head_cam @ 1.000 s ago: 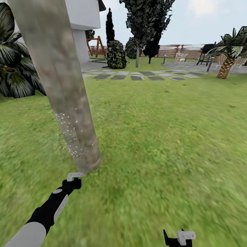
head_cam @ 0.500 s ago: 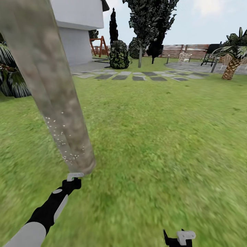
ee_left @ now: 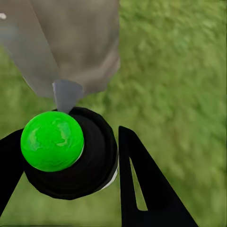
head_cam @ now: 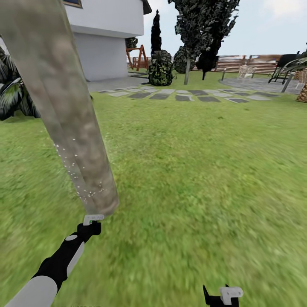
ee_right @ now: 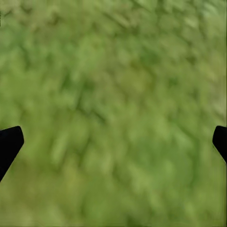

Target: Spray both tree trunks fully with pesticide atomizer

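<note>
A thick mottled grey-brown tree trunk (head_cam: 72, 123) leans up the left of the head view, with fine white specks on its lower part near the base. My left gripper (head_cam: 91, 226) is at the foot of it, shut on the pesticide atomizer (head_cam: 93, 219), whose pale grey spray head points at the trunk. The left wrist view shows the dark bottle (ee_left: 90, 165) with its bright green spot (ee_left: 52, 141) between the black fingers (ee_left: 142, 189), and its grey nozzle (ee_left: 66, 94) close to the trunk base (ee_left: 75, 42). My right gripper (head_cam: 221, 296) hangs open over the grass floor (ee_right: 113, 94), holding nothing.
Grass lawn (head_cam: 200, 170) spreads to the right and ahead. A white house (head_cam: 106, 42) stands behind the trunk, a dark-leaved plant (head_cam: 13, 98) to its left. Grey stepping stones (head_cam: 183, 96), dark bushes (head_cam: 160, 68), a thin-stemmed dark tree (head_cam: 200, 25), a slat fence (head_cam: 243, 66) lie far off.
The whole head view has shifted, bringing more of the house in and sliding the palm off to the right: the camera moved. Both arms hold the same pose; the atomizer stays gripped.
</note>
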Controlling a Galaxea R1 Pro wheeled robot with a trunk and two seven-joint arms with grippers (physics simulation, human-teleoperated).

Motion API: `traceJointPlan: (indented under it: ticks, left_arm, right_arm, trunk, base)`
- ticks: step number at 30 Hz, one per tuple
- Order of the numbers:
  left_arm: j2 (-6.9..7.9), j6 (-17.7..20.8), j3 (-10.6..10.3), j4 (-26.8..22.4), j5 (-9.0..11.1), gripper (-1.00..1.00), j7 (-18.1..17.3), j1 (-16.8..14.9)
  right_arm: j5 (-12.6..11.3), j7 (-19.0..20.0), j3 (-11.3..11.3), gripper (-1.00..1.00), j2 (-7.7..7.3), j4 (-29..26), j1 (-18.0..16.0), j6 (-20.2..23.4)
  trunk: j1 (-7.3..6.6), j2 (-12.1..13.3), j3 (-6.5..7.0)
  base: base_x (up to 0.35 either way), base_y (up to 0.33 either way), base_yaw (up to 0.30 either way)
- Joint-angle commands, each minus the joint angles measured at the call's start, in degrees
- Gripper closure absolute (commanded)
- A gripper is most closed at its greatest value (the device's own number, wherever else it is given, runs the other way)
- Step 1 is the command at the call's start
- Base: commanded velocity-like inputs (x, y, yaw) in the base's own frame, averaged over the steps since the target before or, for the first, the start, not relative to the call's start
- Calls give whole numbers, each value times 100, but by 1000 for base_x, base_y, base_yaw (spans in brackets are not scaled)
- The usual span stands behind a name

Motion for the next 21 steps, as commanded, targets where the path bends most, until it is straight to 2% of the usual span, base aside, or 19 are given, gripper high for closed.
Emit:
traceJointPlan:
  ticks: [1,7,21]
  left_arm:
    - [0,0,0,-1,0,100,0,0]
    - [0,-1,0,-1,-2,100,0,0]
    - [0,0,0,-1,-5,100,0,0]
  right_arm:
    - [0,0,0,-100,-1,0,0,2]
    - [0,0,0,-100,-3,0,0,0]
    - [0,0,0,-100,-1,0,0,-2]
  trunk:
    - [0,0,0]
    - [0,0,0]
    - [0,0,0]
  base:
    - [82,-268,278]
    - [82,-268,232]
    - [82,-268,7]
